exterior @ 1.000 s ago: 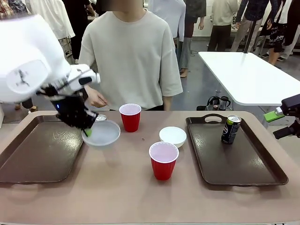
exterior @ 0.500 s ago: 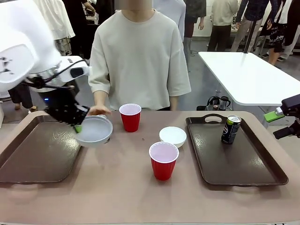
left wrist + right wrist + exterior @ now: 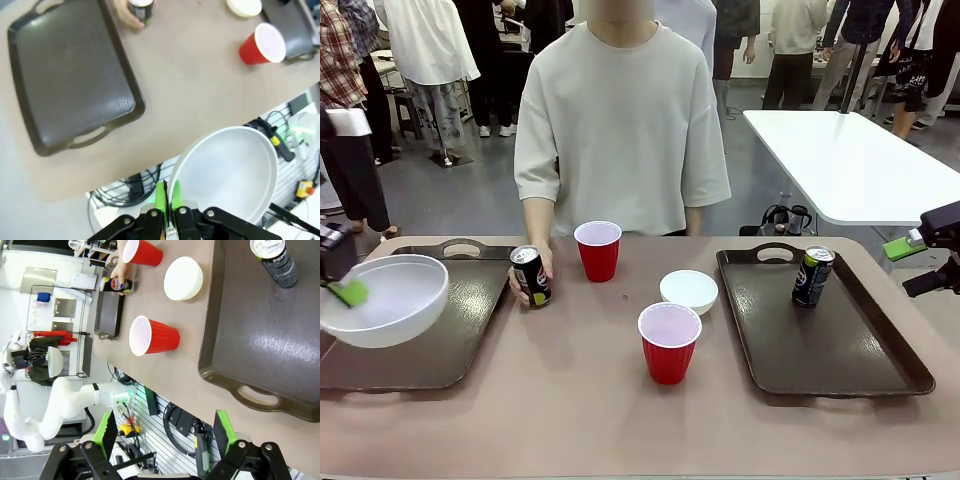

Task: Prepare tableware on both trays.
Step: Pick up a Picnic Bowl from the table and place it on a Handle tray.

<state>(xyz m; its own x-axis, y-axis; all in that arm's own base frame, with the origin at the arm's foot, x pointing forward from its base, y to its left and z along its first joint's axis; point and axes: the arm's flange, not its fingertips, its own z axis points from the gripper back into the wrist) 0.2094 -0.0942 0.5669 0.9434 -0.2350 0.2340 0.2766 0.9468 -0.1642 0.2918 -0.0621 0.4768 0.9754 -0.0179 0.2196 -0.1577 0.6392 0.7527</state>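
Note:
My left gripper (image 3: 348, 292) is shut on the rim of a white bowl (image 3: 382, 300), held above the left end of the left tray (image 3: 460, 345). In the left wrist view the green pads (image 3: 161, 195) pinch the bowl's rim (image 3: 225, 172), far above the tray (image 3: 70, 85). A person's hand holds a dark can (image 3: 530, 275) on the table by that tray. Two red cups (image 3: 598, 250) (image 3: 669, 343) and a second white bowl (image 3: 688, 291) stand mid-table. Another can (image 3: 812, 276) stands on the right tray (image 3: 840, 350). My right gripper (image 3: 920, 262) (image 3: 165, 435) hangs open off the table's right edge.
The person stands at the far side, centre. A white table (image 3: 850, 160) is behind at the right. Bare table lies between the two trays, in front of the near cup.
My left arm has swung left and up with the bowl, from beside the far cup to over the left tray's end. The person's hand now shows holding a can by the tray.

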